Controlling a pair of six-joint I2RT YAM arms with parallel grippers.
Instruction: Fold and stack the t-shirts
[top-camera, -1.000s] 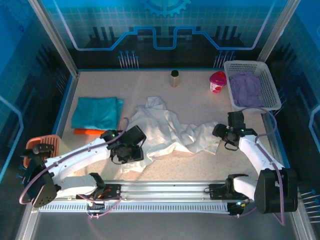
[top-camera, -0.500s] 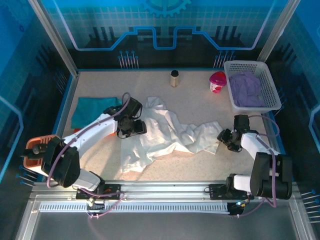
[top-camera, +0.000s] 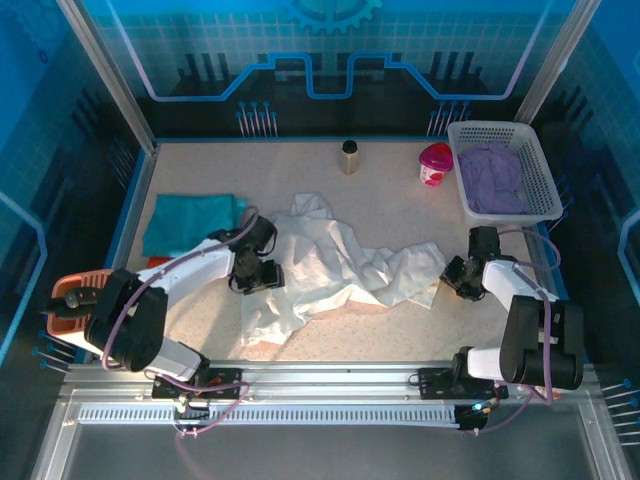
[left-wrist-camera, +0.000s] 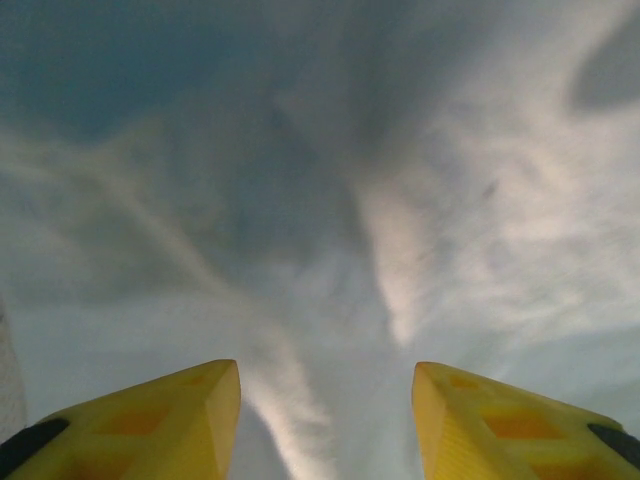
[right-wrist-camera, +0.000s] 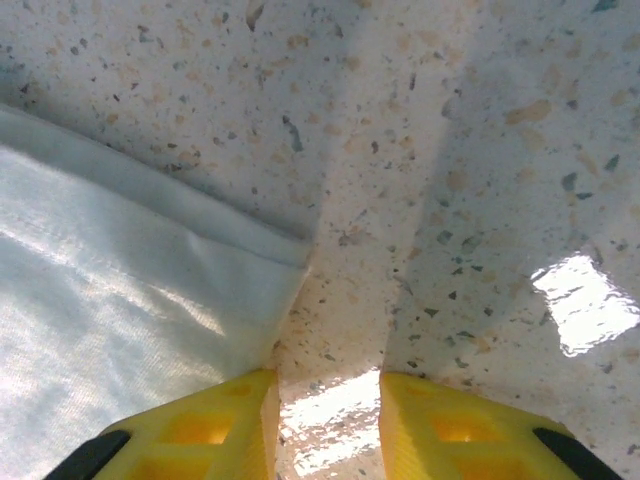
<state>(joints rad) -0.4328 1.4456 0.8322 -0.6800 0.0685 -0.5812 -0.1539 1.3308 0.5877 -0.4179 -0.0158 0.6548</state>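
Take the step in hand to be spreading the white t-shirt flat before any fold; find it crumpled in a heap at the middle of the table, one long lobe reaching right. Grip a border at each end, not a ridge in the middle, and pull apart evenly to draw the wrinkles out rather than bunch them. Note the left pincer at the shirt's left border; through the left wrist camera see that left pincer about half open, yellow fingers low over wrinkled white cloth, pinching nothing as far as can be told. Lower it enough to gather a single layer before closing. Note the right pincer just beside the shirt's right end; through the right wrist camera see that right pincer only about a third open, with bare speckled table between the fingers and the shirt's hemmed corner beside the finger on the view's left, not between the two. Shift it a little toward the cloth, or risk closing on nothing. Keep clear of the teal t-shirt, folded flat at the far left, with the orange t-shirt a sliver under its near edge; expect the white one to join that stack once folded.
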